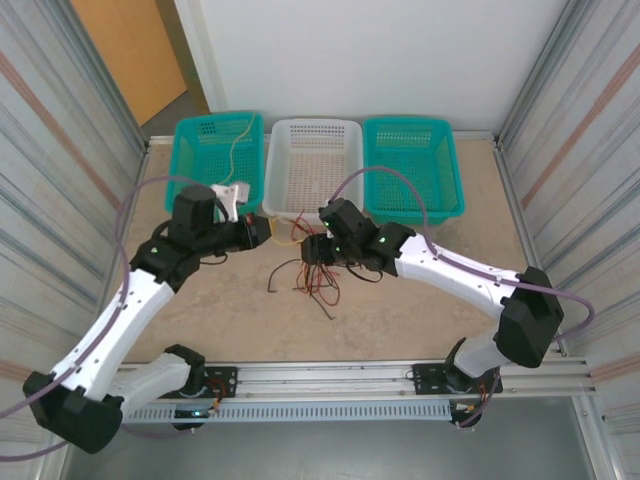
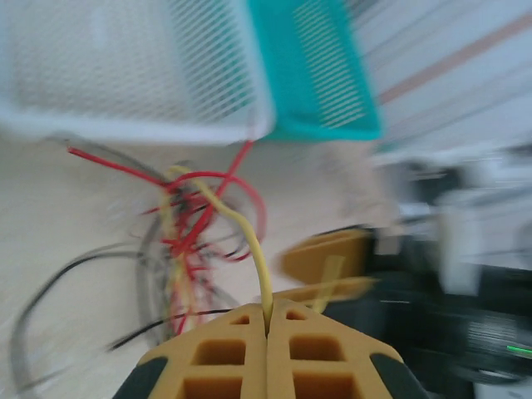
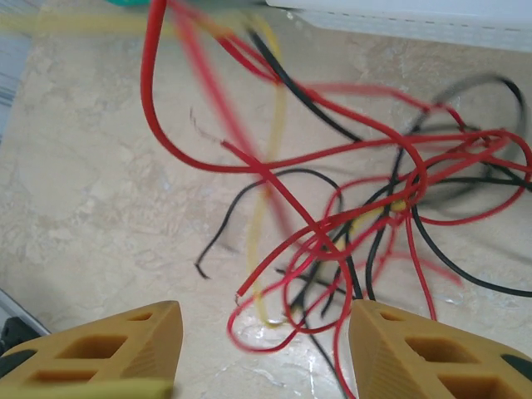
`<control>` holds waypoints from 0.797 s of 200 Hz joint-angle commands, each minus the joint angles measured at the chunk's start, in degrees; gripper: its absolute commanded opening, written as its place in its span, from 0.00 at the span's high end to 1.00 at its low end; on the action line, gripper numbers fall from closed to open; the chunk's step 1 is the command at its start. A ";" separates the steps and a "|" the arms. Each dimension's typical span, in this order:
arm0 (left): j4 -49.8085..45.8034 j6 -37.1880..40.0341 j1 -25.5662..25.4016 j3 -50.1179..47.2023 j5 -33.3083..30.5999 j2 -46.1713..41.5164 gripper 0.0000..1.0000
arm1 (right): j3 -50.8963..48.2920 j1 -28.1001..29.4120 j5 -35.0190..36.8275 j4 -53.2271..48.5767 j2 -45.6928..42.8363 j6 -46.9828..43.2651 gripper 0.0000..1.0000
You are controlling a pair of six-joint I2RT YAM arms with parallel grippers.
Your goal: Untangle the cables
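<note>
Yellow pads of my left claw [image 2: 268, 326] are pressed together on one yellow cable [image 2: 241, 226]. My right claw [image 3: 264, 337] stands partly open just above the tangled cables [image 3: 366, 216], red, black and yellow, on the beige table [image 3: 83, 191]. Beyond them stands the white basket [image 1: 312, 165] between two teal baskets [image 1: 412, 165].

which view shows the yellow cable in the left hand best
Left wrist: the yellow cable rises from the shut left hand into the tangle, though blurred. Right wrist shows a blurred yellow strand, perhaps the same cable. Top external shows the yellow cable too, but small.
</note>
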 commanded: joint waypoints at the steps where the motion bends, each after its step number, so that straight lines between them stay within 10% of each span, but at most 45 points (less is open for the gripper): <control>1: -2.53 4.03 -3.51 6.30 5.69 0.09 1.00 | 2.75 0.31 -0.23 -0.68 1.69 0.16 0.44; 91: -1.24 3.24 -9.45 18.96 8.32 0.81 1.00 | -4.76 -5.32 -3.63 2.44 2.84 5.92 0.53; 159: -1.51 3.85 -8.93 20.84 9.66 1.87 1.00 | -11.12 -9.51 -4.47 2.62 -13.18 2.29 0.54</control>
